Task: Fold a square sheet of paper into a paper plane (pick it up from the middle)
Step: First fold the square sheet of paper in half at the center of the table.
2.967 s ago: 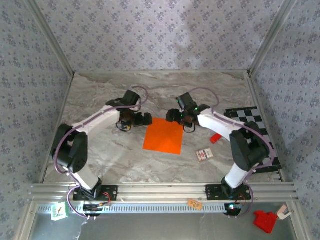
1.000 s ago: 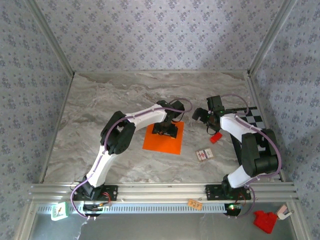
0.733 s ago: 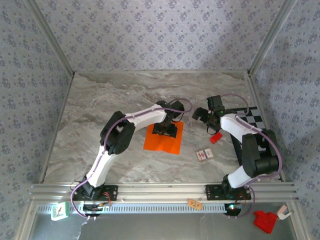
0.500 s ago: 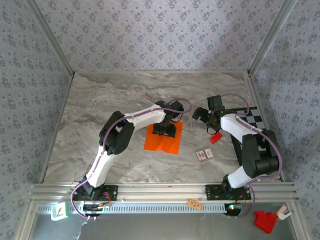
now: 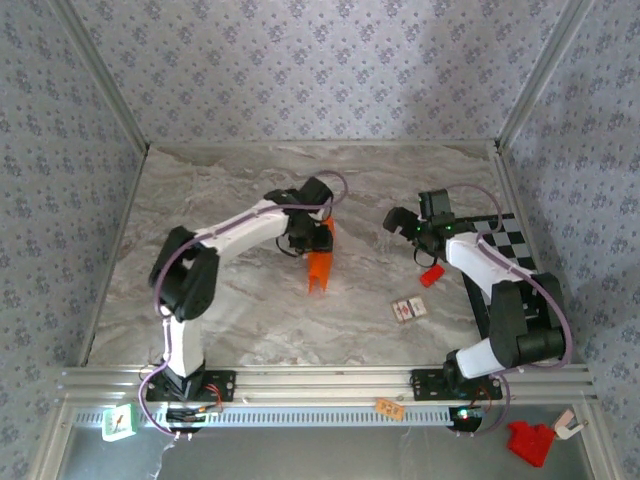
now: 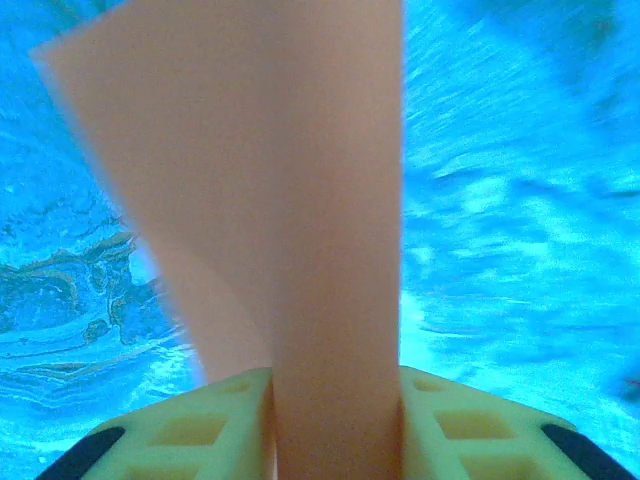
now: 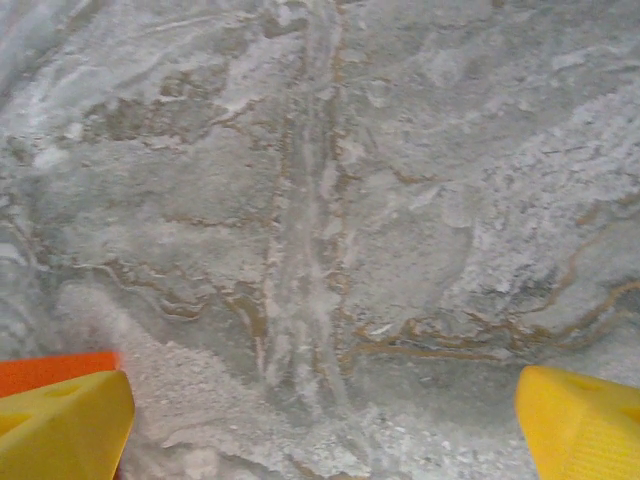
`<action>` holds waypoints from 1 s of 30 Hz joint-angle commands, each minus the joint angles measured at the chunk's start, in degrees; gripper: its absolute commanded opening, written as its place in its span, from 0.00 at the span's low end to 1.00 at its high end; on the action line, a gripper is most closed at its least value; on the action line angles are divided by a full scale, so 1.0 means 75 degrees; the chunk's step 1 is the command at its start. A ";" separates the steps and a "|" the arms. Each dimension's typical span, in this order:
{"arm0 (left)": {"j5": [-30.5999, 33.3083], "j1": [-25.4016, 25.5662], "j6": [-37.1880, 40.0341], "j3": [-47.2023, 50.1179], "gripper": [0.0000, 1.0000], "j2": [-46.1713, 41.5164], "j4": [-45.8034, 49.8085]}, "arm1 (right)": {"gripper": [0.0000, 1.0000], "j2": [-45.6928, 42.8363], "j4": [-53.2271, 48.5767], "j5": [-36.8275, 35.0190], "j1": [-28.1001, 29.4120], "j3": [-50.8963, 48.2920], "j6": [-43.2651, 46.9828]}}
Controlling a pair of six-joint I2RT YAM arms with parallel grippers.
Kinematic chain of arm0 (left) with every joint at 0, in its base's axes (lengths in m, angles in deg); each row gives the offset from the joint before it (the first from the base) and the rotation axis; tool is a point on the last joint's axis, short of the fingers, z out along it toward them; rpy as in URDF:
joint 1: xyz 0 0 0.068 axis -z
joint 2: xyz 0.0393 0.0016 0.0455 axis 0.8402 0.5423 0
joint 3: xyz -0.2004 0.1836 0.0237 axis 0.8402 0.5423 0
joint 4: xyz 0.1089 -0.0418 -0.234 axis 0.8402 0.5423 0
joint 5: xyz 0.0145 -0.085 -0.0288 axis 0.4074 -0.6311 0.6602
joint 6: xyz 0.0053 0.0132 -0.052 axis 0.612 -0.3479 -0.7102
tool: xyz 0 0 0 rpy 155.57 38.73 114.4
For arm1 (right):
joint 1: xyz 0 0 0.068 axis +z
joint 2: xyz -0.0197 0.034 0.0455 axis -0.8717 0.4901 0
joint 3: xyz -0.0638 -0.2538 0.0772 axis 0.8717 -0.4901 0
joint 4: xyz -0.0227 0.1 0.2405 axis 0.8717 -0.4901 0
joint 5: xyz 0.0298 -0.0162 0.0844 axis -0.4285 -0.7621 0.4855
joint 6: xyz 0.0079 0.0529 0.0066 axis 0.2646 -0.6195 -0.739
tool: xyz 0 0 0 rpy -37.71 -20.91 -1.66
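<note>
Barely under way: pinched the square sheet of paper (image 5: 320,268) at its middle with the left pincer (image 5: 318,240) and raised it over the marble-patterned worktop (image 5: 220,200), near the centre of the enclosure. Hung from that clenched grip as a narrow orange drape, with both halves drooping downward and tapering toward the near side. Could not tell from overhead whether the lowest corners brushed the worktop or cleared it. Rose, in the left wrist view, straight up between the yellow fingers (image 6: 190,425) as a broad, blurred, salmon-tinted band, bowed softly rather than sharply creased. Held the right pincer (image 5: 398,222) spread wide and grasping nothing, over bare worktop to the right, well apart from the sheet. Stood near the small red block (image 5: 432,275) and the black-and-white checkered board (image 5: 505,240). Judged done so far: only the pick-up from the middle, as the task asked. Showed no pressed centre crease, no folded corners, no pointed nose and no wings. Left, by that reading, every fold of the paper plane to be made, along with bringing in the idle right pincer to help flatten and crease the sheet.
</note>
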 commanded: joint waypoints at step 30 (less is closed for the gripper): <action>-0.1729 -0.1196 -0.1373 0.3222 0.26 -0.0105 -0.3941 | 0.50 0.2711 0.1674 0.3563 0.1816 0.1150 -0.1039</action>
